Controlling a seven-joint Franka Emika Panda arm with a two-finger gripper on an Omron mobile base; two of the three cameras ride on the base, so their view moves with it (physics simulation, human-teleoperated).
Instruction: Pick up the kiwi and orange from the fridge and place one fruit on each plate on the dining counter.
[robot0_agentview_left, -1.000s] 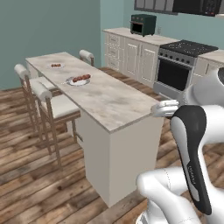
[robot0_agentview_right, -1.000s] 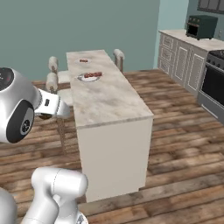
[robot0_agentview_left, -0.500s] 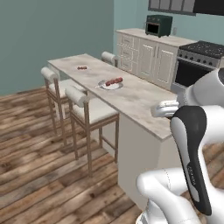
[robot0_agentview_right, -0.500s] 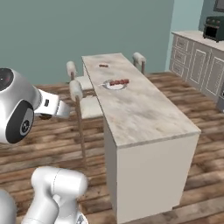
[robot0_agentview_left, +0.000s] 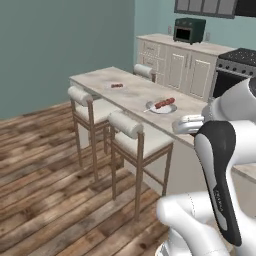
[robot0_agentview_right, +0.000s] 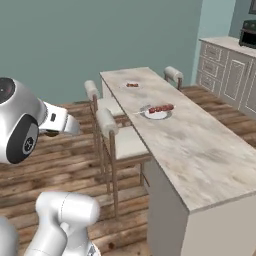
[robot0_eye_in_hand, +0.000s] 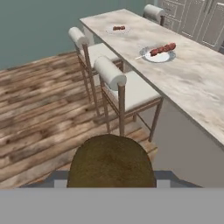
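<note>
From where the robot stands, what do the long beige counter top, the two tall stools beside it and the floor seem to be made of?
The long beige counter top looks like polished marble or a marble-look slab: mottled veining and a smooth face. The two tall stools seem to have thin brown wooden frames with pale cushioned seats and roll backrests, probably fabric or leather. The floor looks like worn wooden planks, with visible grain and board seams.

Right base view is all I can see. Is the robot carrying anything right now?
Observer: Yes. The hand view shows a brown kiwi held close up at the bottom of the picture.
Operator: Is there a cooker in this kitchen?
Observer: Yes. The left base view shows a black stove at the far right, beside the white cabinets.
</note>
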